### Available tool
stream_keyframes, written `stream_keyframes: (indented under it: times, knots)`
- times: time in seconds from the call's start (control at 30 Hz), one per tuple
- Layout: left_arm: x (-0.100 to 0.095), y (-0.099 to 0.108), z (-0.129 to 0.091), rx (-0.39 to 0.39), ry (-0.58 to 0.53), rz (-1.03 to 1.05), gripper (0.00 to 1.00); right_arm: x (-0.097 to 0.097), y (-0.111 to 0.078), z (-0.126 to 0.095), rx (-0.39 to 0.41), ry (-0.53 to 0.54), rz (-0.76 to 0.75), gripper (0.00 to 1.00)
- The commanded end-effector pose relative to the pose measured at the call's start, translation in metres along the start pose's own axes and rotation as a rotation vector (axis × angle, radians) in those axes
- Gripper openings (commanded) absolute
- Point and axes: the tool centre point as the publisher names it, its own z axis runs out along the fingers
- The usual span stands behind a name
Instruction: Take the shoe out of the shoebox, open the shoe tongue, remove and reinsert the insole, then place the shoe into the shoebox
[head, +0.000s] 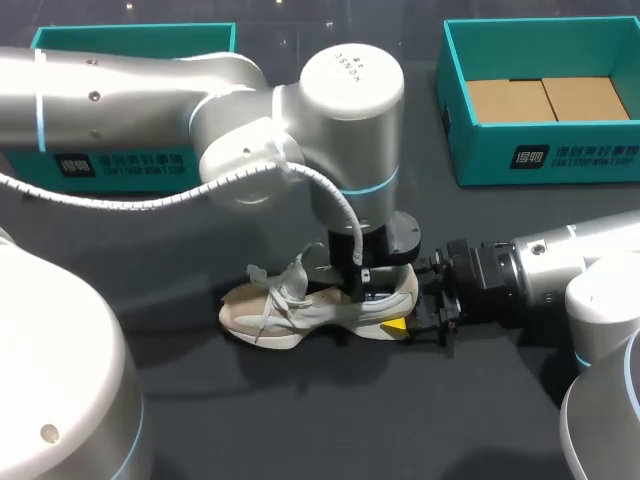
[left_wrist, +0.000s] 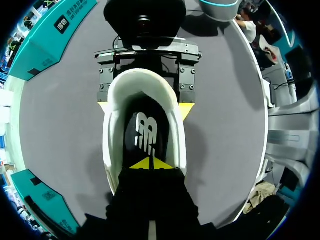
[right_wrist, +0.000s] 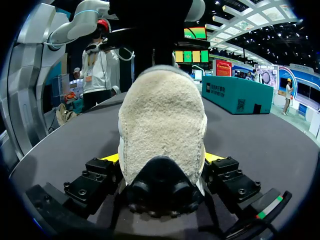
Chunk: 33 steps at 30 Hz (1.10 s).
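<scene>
Cream shoe (right_wrist: 162, 115), heel clamped in right claw (right_wrist: 161, 157), teal shoebox (right_wrist: 235, 93) beyond

A dark grey table (head: 300, 420) has open room along its near edge and between the two boxes at the back. In the middle lies a cream mesh sneaker (head: 300, 310), hemmed in. The bulky silver left arm (head: 330, 130) hangs right over it, closing the way from above. The left gripper (left_wrist: 150, 163) fills the heel opening, yellow tips together. The right gripper (right_wrist: 161, 159) clamps the heel from both sides, blocking that end. The sneaker's toe end and near side stay reachable. An open teal cardboard shoebox (head: 480, 150) at the back right is free from above. A second teal box (head: 130, 35) at the back left is partly covered by the left arm.
</scene>
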Motion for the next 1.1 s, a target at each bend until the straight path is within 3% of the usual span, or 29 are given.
stream_keyframes:
  times: [0.03,0.47,0.57,0.73,1.1]
  knots:
    - [-0.001,0.012,-0.003,0.002,0.013,0.007,0.00,0.001,0.000,0.001,0.003,-0.001,0.000,0.00]
    - [0.004,0.037,0.000,0.018,0.069,0.087,0.00,0.001,0.000,0.001,0.003,-0.001,0.000,0.00]
    - [0.005,0.038,0.001,0.021,0.066,0.089,0.18,0.001,0.000,0.001,0.003,-0.001,0.000,0.00]
    - [0.006,0.035,0.007,0.032,0.058,0.093,0.31,0.001,0.000,0.001,0.003,-0.001,0.000,0.00]
    - [0.010,0.014,0.029,0.038,-0.109,0.060,0.35,0.001,0.000,0.001,0.003,-0.001,0.000,0.00]
